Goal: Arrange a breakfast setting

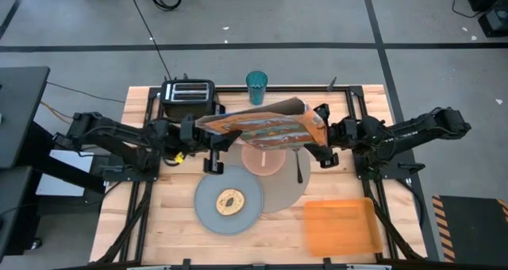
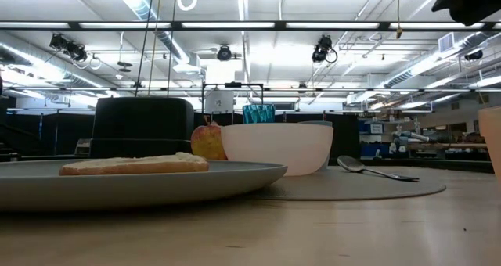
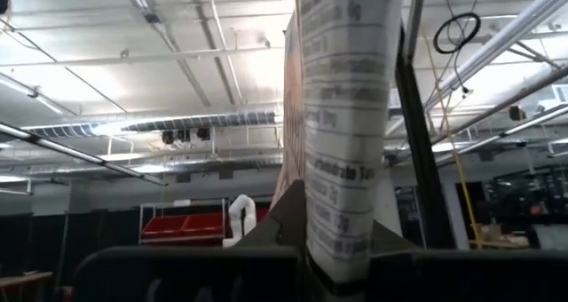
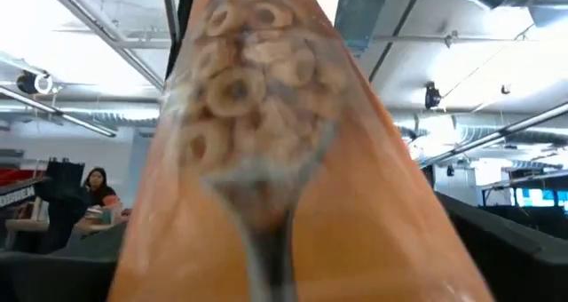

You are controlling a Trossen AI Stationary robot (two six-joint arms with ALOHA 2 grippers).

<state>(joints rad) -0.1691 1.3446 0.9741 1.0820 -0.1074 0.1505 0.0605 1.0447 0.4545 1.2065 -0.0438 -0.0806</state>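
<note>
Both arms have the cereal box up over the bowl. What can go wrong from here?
1. The cereal box hangs tilted between the left pincer, shut on its narrow edge, and the wide-spread right pincer. A slip at either end would likely drop it onto the bowl.
2. The cup and toaster stand just behind the box; a backward swing might knock them.
3. The spoon lies beside the bowl, below the right pincer; lowering could nudge it off the mat.

Wooden table [image 1: 159, 222] — mat [image 1: 290, 192], plate [image 1: 208, 213], tray [image 1: 340, 226], toaster [image 1: 188, 90], seemingly cup [image 1: 256, 86].
</note>
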